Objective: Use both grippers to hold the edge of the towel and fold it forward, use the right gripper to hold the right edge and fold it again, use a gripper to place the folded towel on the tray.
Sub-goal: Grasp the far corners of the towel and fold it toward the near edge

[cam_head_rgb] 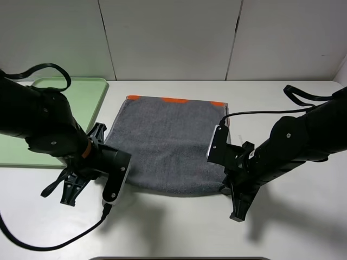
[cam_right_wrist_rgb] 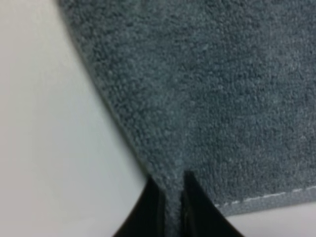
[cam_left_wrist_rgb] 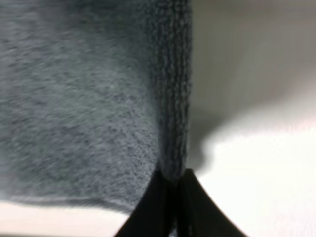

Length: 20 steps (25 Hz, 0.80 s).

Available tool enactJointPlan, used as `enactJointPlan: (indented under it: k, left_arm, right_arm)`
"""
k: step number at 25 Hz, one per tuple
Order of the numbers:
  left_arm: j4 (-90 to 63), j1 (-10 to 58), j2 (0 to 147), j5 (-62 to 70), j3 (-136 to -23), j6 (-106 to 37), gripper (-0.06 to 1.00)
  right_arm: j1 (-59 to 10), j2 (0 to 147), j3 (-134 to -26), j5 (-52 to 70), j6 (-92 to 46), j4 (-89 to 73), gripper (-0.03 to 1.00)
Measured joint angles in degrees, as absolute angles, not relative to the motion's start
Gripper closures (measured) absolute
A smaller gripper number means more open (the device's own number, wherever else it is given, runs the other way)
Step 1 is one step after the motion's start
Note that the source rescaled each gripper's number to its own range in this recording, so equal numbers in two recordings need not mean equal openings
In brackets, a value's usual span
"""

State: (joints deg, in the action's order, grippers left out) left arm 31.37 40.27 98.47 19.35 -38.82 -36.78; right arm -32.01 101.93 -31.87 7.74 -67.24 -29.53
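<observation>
Exterior high view: the towel [cam_head_rgb: 171, 143] lies spread in the middle of the worktop [cam_head_rgb: 179, 230], its orange band [cam_head_rgb: 173, 100] at the far edge. The left pincer [cam_left_wrist_rgb: 174, 200] is clamped tight on its near left corner and the right pincer [cam_right_wrist_rgb: 174, 197] on its near right corner. The tray [cam_head_rgb: 89, 95] sits far left, partly behind the left arm [cam_head_rgb: 38, 119].

White bench [cam_head_rgb: 179, 233] fills the lower frame, matte, soft shadows at lower centre. Pale wall panels [cam_head_rgb: 168, 38] across the top, thin dark vertical seams. Light even.
</observation>
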Motion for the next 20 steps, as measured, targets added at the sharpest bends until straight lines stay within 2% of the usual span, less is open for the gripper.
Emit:
enactJointPlan:
  k: [12,20]
  left_arm:
    - [31.4,40.3,94.2,24.8,-38.9,-36.8,0.94]
    - [31.0,40.3,88.2,32.7,-43.1,-35.1,0.94]
  right_arm:
    - [-32.0,90.6,-31.4,14.2,-61.8,-29.2,0.97]
    - [-32.0,82.5,-31.7,18.9,-57.0,-28.4,0.97]
